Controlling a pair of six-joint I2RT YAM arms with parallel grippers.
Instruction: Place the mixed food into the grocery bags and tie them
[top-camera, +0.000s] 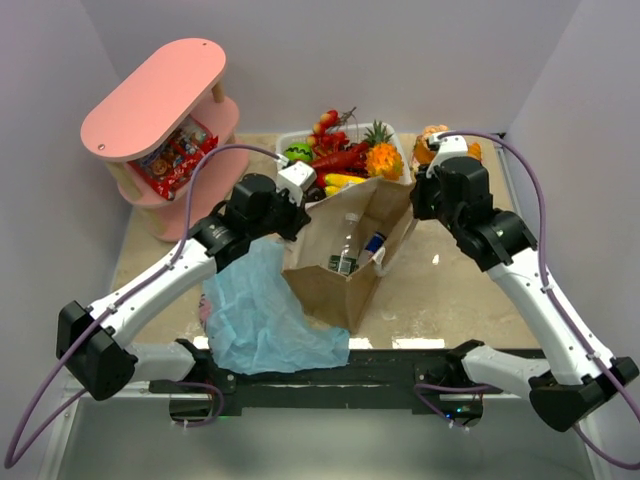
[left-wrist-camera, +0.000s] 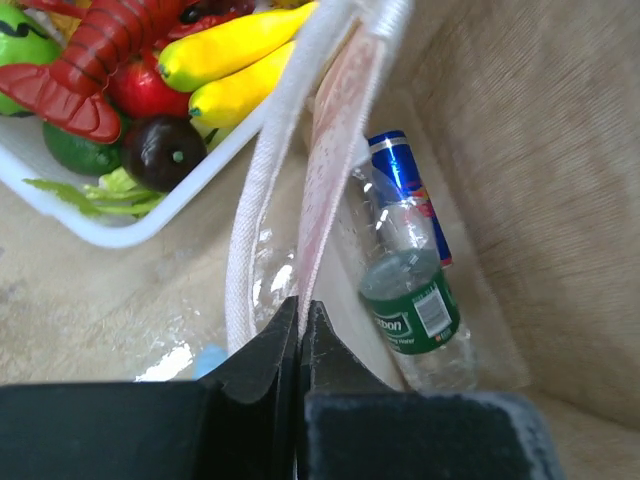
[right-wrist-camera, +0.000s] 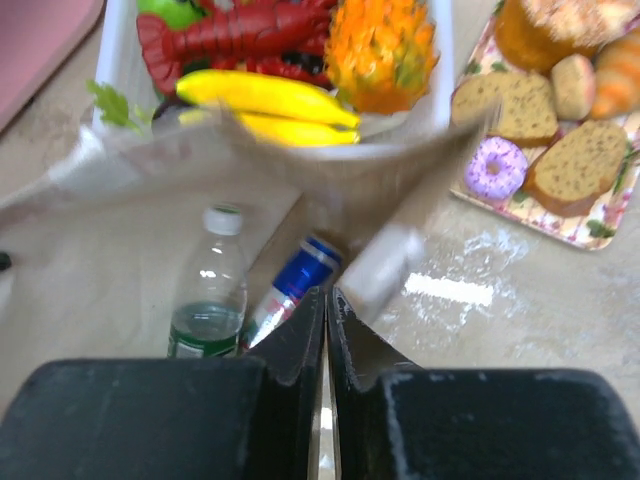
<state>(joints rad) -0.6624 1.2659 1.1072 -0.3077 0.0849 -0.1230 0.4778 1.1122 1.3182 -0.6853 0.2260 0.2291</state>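
The brown paper bag (top-camera: 335, 285) lies open in the middle of the table. Inside it are a green-labelled clear bottle (left-wrist-camera: 412, 310) and a blue can (left-wrist-camera: 400, 180). My left gripper (left-wrist-camera: 299, 302) is shut on the bag's left rim, beside a white handle (left-wrist-camera: 250, 230). My right gripper (right-wrist-camera: 327, 292) is at the bag's right rim with only a thin slit between its jaws. A blurred white handle (right-wrist-camera: 385, 268) lies just past its tips. The light-blue plastic bag (top-camera: 262, 315) lies flat under my left arm. Bananas (right-wrist-camera: 265, 95), a lobster (right-wrist-camera: 235, 30) and a pineapple (right-wrist-camera: 380, 45) are in the white basket (top-camera: 290, 138).
A pink two-tier shelf (top-camera: 155, 95) holding red snack packets (top-camera: 175, 160) stands at the back left. A floral tray (right-wrist-camera: 575, 228) with bread slices and a doughnut (right-wrist-camera: 496, 167) sits to the right of the basket, behind my right arm.
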